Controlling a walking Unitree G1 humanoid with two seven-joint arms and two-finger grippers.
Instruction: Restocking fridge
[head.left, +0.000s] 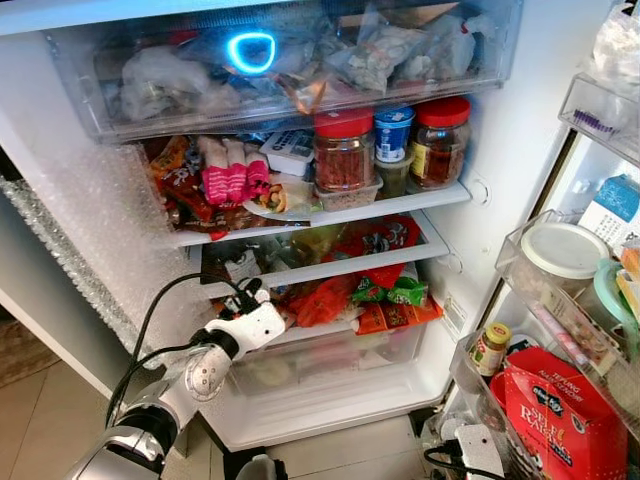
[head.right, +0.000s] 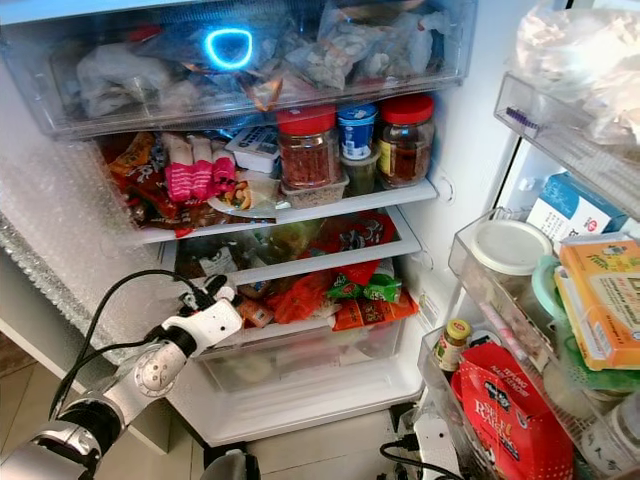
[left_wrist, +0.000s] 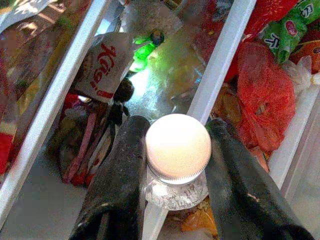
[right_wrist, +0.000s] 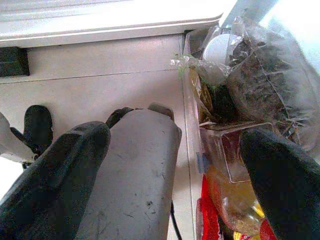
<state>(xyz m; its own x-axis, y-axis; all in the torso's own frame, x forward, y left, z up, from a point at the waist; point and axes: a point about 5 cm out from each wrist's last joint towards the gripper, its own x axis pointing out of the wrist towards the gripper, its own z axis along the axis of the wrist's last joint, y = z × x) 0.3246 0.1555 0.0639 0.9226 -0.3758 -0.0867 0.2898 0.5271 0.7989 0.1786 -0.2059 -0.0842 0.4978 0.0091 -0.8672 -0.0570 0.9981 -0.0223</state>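
Jar (left_wrist: 177, 160), white-lidded: clamped between the fingers (left_wrist: 117, 190) of the left gripper (head.left: 250, 298), at the fridge's lower shelf (head.left: 330, 268). Right gripper (right_wrist: 165, 175): fingers spread, empty.

The left arm (head.left: 190, 385) reaches up and forward from the lower left, elbow bent, black cables looping above it. Its left hand (left_wrist: 176, 165) has its 2 black fingers (left_wrist: 117, 185) closed against either side of a small white-capped jar (left_wrist: 177, 150). The right hand (right_wrist: 165, 185) hangs low, its 2 fingers spread wide apart.
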